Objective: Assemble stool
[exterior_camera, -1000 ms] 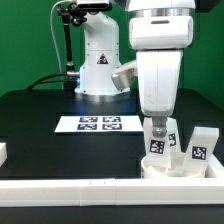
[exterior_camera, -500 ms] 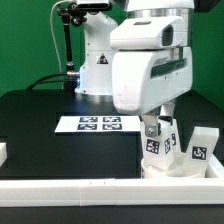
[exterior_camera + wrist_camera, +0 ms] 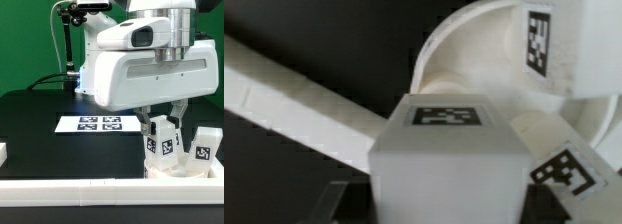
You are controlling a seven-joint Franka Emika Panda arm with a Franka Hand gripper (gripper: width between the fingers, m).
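The round white seat disc [image 3: 186, 170] lies at the exterior view's right, by the front rail. A white leg block [image 3: 158, 146] with square tags stands upright on it. My gripper [image 3: 163, 128] comes down from above and is shut on this leg block's upper part. In the wrist view the leg block [image 3: 452, 150] fills the middle, with a dark finger [image 3: 347, 200] on one side and the other finger on the opposite side, and the seat disc [image 3: 473, 50] curves behind it. A second leg block [image 3: 203, 148] stands just beyond, to the exterior view's right.
The marker board [image 3: 100, 123] lies on the black table in front of the robot base [image 3: 100, 70]. A long white rail [image 3: 80, 190] runs along the front edge and also shows in the wrist view [image 3: 278, 90]. A small white piece [image 3: 3, 153] sits at the exterior view's left edge.
The gripper has turned about its vertical axis while holding the leg block, so its broad side now faces the camera. The leg block stays upright on the seat disc.
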